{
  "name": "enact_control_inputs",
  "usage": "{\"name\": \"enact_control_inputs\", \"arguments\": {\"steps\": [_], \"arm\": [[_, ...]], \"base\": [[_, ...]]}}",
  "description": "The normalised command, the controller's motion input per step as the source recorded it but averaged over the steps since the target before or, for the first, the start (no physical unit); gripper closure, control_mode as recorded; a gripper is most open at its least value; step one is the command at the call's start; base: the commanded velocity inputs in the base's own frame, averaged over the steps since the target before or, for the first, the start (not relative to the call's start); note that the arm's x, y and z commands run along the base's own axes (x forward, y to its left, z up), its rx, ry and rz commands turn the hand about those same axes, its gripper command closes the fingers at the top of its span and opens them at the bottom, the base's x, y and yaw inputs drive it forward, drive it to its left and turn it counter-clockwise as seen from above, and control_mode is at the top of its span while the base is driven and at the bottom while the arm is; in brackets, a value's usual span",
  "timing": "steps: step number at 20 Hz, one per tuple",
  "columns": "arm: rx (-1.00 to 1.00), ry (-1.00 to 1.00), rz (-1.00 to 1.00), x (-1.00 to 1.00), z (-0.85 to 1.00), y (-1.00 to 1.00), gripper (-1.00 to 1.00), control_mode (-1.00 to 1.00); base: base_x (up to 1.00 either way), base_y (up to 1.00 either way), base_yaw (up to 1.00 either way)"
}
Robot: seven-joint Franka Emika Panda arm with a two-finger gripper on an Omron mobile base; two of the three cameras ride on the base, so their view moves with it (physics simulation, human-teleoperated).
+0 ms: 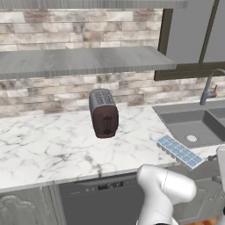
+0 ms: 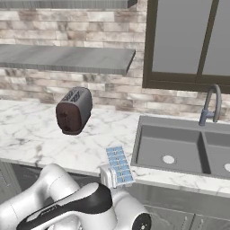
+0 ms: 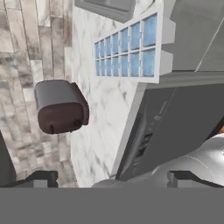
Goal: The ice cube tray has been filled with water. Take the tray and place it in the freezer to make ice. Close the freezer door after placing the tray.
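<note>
While the ice cube tray [image 2: 119, 166] lay untouched at the counter [image 1: 52, 140] edge beside the sink [image 2: 179, 148], the claw [image 3: 111, 177] stood spread, empty; grasping, freezing, door-closing all remained.

Free room: the marble table [image 1: 52, 145] lies bare across its left and middle stretch, with open passage along the front edge. Obstacles: the toaster [image 1: 103, 113] stands upright toward the back, well apart from the ice cube tray [image 1: 179, 151], which lies at the front edge just beside the sink [image 1: 193, 127]. Bare table separates toaster and tray. The faucet [image 1: 208, 90] rises behind the sink. A shelf [image 1: 83, 61] overhangs the rear of the table, limiting headroom above the toaster. The fingers [image 3: 181, 178] stand wide apart, nothing between them.
</note>
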Motion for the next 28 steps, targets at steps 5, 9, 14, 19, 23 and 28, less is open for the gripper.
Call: {"name": "enact_control_inputs", "arguments": {"steps": [5, 9, 14, 19, 23, 28], "arm": [[0.0, 0.0, 0.0, 0.17, -0.2, 0.0, -1.0, -1.0], [0.02, 0.0, 0.0, 0.34, -0.11, -0.06, -1.0, -1.0], [0.06, 0.0, 0.0, 0.25, -0.1, -0.15, -1.0, -1.0], [0.03, 0.0, 0.0, 0.17, -0.15, -0.15, -1.0, -1.0], [0.06, 0.0, 0.0, 0.2, -0.18, -0.18, -1.0, -1.0], [0.02, 0.0, 0.0, 0.23, -0.2, -0.12, -1.0, -1.0]], "base": [[0.0, 0.0, 0.0], [0.0, 0.0, 0.0], [0.0, 0.0, 0.0], [0.0, 0.0, 0.0], [0.0, 0.0, 0.0], [0.0, 0.0, 0.0]]}}
